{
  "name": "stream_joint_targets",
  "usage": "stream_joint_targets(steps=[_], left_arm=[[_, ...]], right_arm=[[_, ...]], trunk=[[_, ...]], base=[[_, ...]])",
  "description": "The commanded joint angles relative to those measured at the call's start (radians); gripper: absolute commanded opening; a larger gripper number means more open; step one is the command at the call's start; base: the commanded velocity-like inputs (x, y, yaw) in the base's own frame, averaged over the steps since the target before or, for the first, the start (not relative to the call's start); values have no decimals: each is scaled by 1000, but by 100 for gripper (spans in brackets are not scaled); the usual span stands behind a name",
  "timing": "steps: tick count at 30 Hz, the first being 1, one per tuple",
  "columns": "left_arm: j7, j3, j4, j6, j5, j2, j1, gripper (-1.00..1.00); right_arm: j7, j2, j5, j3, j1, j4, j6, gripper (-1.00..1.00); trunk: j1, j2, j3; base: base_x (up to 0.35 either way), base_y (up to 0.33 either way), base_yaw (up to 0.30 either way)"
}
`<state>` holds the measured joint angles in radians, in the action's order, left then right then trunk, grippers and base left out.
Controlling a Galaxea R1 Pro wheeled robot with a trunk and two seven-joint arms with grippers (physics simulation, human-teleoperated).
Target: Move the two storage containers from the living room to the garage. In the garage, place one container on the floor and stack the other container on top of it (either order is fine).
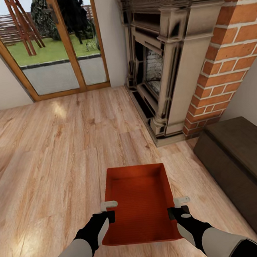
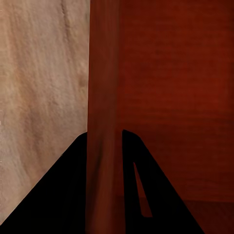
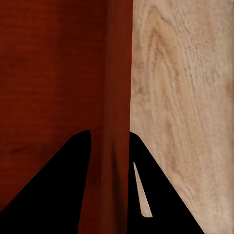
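One orange-red storage container (image 1: 139, 199) is held in front of me above the light wood plank floor of the living room, open top up and empty. My left gripper (image 1: 108, 211) is shut on its left wall (image 2: 103, 97), one finger on each side of the thin wall. On the opposite side, my right gripper (image 1: 179, 206) pinches the right wall (image 3: 117, 97) the same way, shut on it. Both wrist views look along the clamped walls, with the bin's red inside on one side and wood floor on the other.
A brick fireplace (image 1: 164, 59) with a beige carved surround stands ahead on the right. A long dark low cabinet (image 1: 244, 158) runs along the right wall. Glass doors (image 1: 54, 45) with wooden frames face a garden at the back left. Wood floor (image 1: 47, 154) stretches ahead and left.
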<state>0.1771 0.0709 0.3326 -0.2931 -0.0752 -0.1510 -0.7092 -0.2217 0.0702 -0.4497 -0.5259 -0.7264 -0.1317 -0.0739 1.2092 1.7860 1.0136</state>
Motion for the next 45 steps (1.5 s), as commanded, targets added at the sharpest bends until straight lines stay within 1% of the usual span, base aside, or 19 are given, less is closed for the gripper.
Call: stream_joint_targets(steps=[1,45], left_arm=[[2,8,-1,-6,-3,-1,1,-100],[2,9,-1,-6,-2,-1,1,-100]], right_arm=[[1,0,2,-2,-1,-9,-10,-100],[7,0,8,-8,-1,-9,4,-100]], trunk=[[-4,-7,-3],[-173,-315,-140]], base=[[0,0,0],[0,0,0]])
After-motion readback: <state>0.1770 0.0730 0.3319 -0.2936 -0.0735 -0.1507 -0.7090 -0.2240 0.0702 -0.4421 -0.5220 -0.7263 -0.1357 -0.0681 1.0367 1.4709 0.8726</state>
